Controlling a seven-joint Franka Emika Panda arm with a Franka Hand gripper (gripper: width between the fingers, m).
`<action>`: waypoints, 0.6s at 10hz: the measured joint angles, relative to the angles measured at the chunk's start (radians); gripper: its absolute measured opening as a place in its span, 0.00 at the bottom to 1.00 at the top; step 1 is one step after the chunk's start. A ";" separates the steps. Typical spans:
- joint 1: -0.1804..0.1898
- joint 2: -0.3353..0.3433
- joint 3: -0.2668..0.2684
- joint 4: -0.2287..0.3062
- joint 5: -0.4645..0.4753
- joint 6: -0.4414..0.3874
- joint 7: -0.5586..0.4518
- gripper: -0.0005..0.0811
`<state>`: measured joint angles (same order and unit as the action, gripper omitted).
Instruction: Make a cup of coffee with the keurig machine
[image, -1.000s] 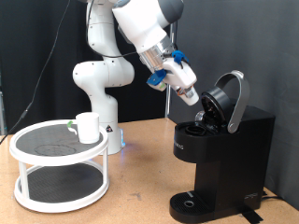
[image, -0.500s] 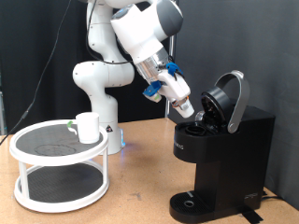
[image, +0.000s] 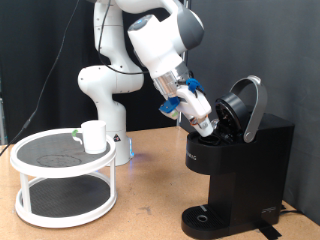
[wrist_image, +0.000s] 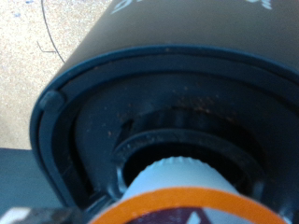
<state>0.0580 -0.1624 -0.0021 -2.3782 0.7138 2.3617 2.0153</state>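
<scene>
The black keurig machine (image: 243, 165) stands at the exterior view's right with its rounded lid (image: 246, 103) hinged open. My gripper (image: 208, 126) reaches down at a slant into the open top, just in front of the lid. In the wrist view a small white pod with a brown-orange top (wrist_image: 183, 193) sits close to the camera, held at the gripper, right over the round pod chamber (wrist_image: 192, 140) of the machine (wrist_image: 140, 65). The white mug (image: 94, 136) stands apart on a round rack at the exterior view's left.
The mug's two-tier white round rack (image: 60, 170) has dark mesh shelves. The robot's white base (image: 108, 95) stands behind it. The machine's round drip tray (image: 205, 218) holds nothing. Bare wooden table lies between rack and machine.
The gripper has moved down, from above the machine to the open pod chamber. The mug and the machine have not moved.
</scene>
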 joint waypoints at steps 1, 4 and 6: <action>0.000 0.016 0.009 -0.001 0.000 0.019 0.001 0.49; 0.001 0.047 0.031 0.000 0.005 0.053 0.008 0.49; 0.000 0.052 0.036 0.003 0.004 0.050 0.022 0.49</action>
<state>0.0585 -0.1101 0.0336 -2.3752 0.7178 2.4116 2.0373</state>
